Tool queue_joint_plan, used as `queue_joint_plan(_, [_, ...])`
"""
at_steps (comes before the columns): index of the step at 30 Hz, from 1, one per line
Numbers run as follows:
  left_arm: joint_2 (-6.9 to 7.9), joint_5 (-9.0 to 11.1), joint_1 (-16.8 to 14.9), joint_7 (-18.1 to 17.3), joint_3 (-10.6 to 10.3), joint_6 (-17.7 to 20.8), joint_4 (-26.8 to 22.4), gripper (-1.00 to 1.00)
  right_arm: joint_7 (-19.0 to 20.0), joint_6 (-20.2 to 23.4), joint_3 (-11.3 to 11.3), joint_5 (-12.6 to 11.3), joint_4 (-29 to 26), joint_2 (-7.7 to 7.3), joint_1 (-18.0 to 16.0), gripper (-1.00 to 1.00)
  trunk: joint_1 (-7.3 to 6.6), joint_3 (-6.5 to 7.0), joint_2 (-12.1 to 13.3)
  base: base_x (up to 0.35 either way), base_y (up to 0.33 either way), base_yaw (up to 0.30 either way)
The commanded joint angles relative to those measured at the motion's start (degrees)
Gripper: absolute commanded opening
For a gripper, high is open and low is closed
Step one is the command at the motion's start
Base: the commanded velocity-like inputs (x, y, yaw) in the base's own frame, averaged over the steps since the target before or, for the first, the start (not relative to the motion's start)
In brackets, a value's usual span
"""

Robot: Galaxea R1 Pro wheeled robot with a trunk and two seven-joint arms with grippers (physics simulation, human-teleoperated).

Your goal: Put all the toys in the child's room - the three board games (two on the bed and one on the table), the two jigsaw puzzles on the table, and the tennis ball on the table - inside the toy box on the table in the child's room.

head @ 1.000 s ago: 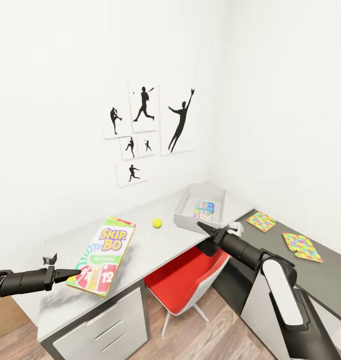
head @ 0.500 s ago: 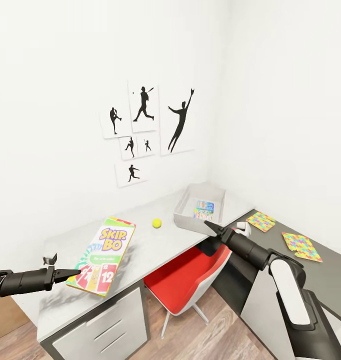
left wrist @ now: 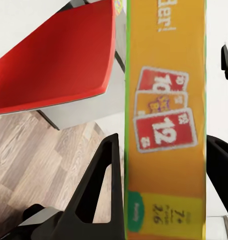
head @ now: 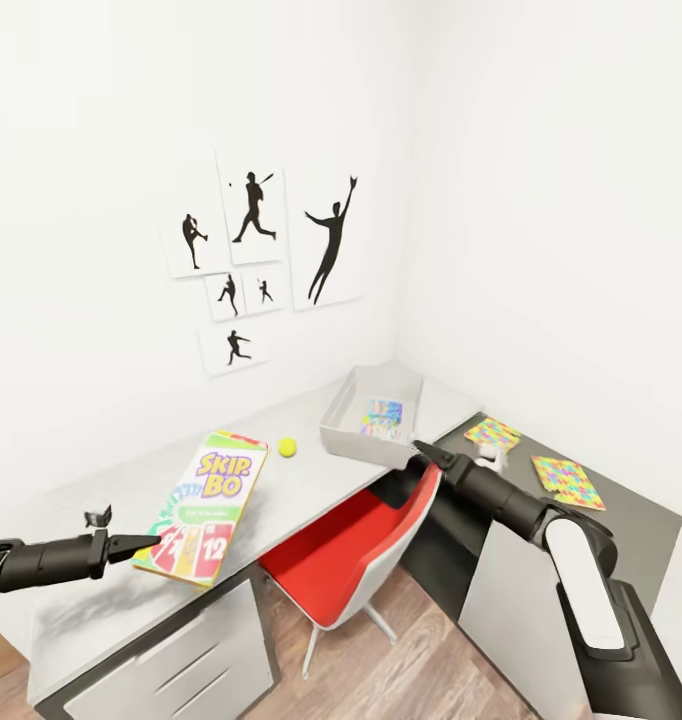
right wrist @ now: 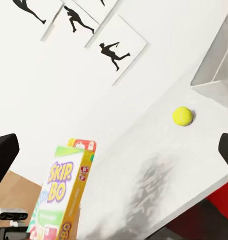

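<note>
The flat yellow-green-red cardboard "Skip-Bo" game box is held tilted above the light-grey desk top, at about seven o'clock from the shallow light-grey toy box, its near short end pinched by the left gripper, whose black fingers flank it in the left wrist view. Stiff, light and smooth-sided, it would likely sag or slip from an end pinch. The right gripper hovers near the bin, its fingers apart and empty.

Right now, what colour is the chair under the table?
Red, with a white base; the chair shows best in the head view.
</note>
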Motion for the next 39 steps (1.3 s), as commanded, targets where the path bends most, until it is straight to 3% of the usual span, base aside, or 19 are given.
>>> queue_joint_plan(1, [-0.10,0.2,-0.1,-0.3,0.4,0.9,0.0,-1.00,0.3,0.5,-0.3,0.1,0.0,0.00,-0.1,1.00,0.04,-0.15,-0.1,0.000,-0.146,-0.261])
queue_joint_plan(4, [-1.48,1.4,-2.0,-0.3,0.9,4.9,-2.6,-1.00,0.1,2.7,-0.7,0.3,-0.4,0.03,-0.1,1.00,0.04,-0.21,-0.1,0.000,-0.064,-0.264])
queue_joint_plan(7, [-5.58,1.4,-4.6,-0.3,0.9,8.3,-6.4,-1.00,-0.1,4.8,-1.2,0.6,-0.7,0.01,-0.1,1.00,0.04,-0.27,-0.1,0.000,-0.017,-0.266])
queue_joint_plan(13, [-9.39,1.5,-5.8,-0.3,1.0,8.7,-7.6,-1.00,0.3,6.0,-4.2,0.7,-0.8,-0.04,-0.1,1.00,0.04,-0.39,-0.1,0.000,-0.003,-0.267])
queue_joint_plan(16, [-11.62,1.6,-5.8,4.9,1.1,8.5,-6.9,-1.00,0.3,5.9,-4.5,0.7,-0.8,0.05,-0.1,1.00,0.04,-0.41,-0.1,0.000,0.000,-0.268])
queue_joint_plan(18, [-12.34,1.9,-5.9,7.7,1.3,8.5,-6.7,-1.00,0.3,5.7,-4.6,0.7,-0.8,0.07,-0.1,1.00,0.04,-0.37,-0.1,0.000,0.000,-0.236])
queue_joint_plan(24, [-12.84,2.0,-5.9,9.1,1.5,8.5,-6.6,-1.00,0.1,5.6,-4.6,0.8,-0.7,0.08,0.1,1.00,0.04,-0.32,-0.1,0.000,0.000,-0.056])
queue_joint_plan(33, [-12.85,2.1,-5.9,8.9,5.6,8.1,-6.6,-1.00,-0.1,5.5,-4.5,0.8,-0.5,0.24,0.2,1.00,0.04,-0.32,-0.1,0.000,0.000,-0.003])
queue_joint_plan(39, [-12.85,2.0,-5.9,8.9,5.7,8.1,-6.5,-1.00,-0.2,5.5,-4.5,0.8,-0.4,0.25,0.2,1.00,0.04,-0.32,-0.1,0.064,-0.038,0.000])
